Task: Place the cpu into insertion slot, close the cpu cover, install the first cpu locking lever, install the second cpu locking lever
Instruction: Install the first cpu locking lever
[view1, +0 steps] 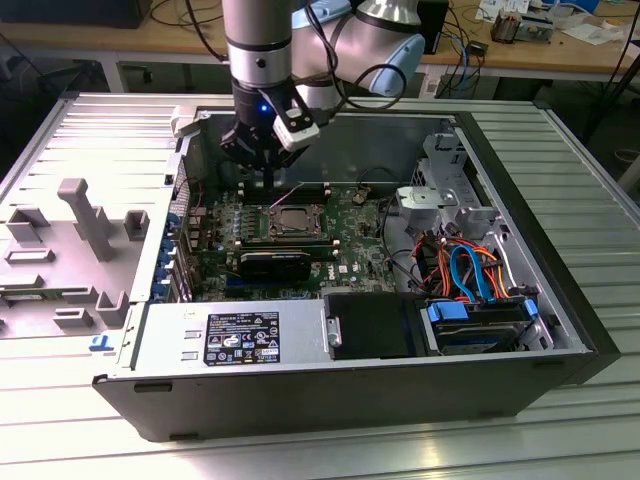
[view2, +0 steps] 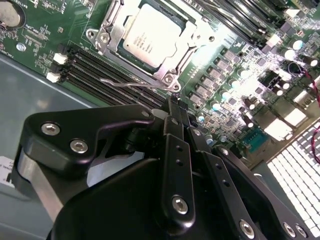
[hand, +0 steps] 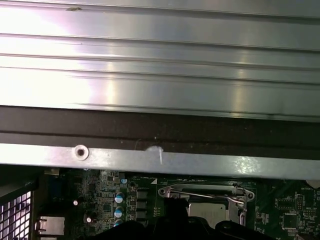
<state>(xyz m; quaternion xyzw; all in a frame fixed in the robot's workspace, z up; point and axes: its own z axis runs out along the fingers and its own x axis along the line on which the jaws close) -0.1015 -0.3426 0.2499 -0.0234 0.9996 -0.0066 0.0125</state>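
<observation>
The cpu (view2: 150, 37) lies flat in the insertion slot (view1: 290, 220) on the green board, its silver-grey top showing through the window of the cpu cover (view2: 192, 35). The cover lies down over the chip. A thin wire locking lever (view2: 131, 84) stands loose beside the socket, slanting up off the board (view1: 292, 193). My gripper (view2: 174, 104) hangs just above this lever's end, at the socket's far side in the exterior view (view1: 268, 180). Its fingers are together with nothing between them. In the first wrist view the cover (hand: 172, 191) and chip (hand: 207, 211) sit below the case rim.
Long black memory slots (view2: 100, 67) run beside the socket. A black fan block (view1: 275, 265) sits in front of it, with the power supply (view1: 240, 340) nearer. Coloured cables (view1: 470, 270) and a drive bay (view1: 480, 325) fill the exterior view's right. The case's metal rim (hand: 160, 161) is close by.
</observation>
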